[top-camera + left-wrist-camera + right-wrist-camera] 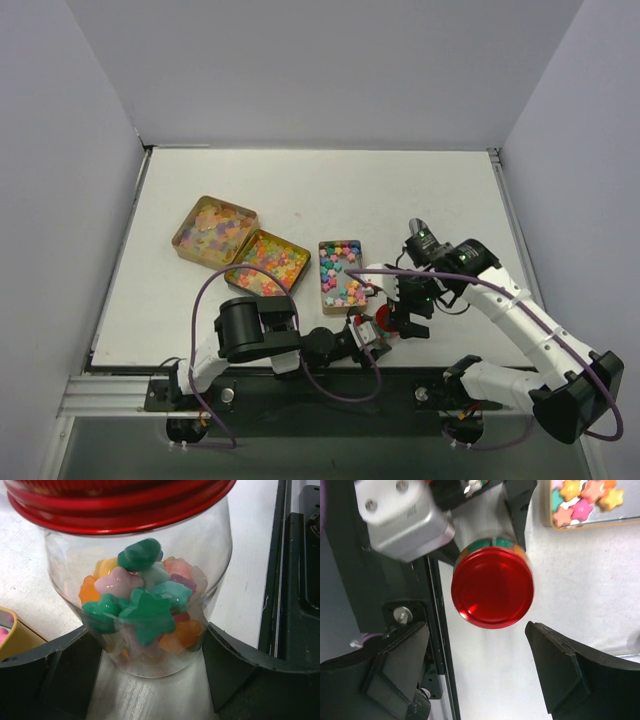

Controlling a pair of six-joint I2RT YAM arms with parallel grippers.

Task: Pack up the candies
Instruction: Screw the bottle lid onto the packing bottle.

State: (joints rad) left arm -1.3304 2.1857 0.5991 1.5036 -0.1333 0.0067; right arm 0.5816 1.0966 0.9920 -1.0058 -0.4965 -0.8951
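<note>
The jar (215, 550) is clamped low on its glass wall by the left pincer (152, 647), with a finger pressed to each side. The candies (145, 610) packed so far are heaped inside it, between those fingers. The red lid (492, 587) is seated on the jar's mouth, just ahead of the right pincer (476, 630), whose fingers are spread wider than the lid and touch nothing. More candies are seen in the open tin (590, 524), beyond that pincer and off to one side. The step in hand is judged to be tightening the lid. To do it well, the right pincer should be advanced until the lid's rim is centred between its fingers. It should then be closed squarely and turned about the jar's axis. Meanwhile the jar must be gripped firmly below, so that the glass is neither spun nor tipped.
</note>
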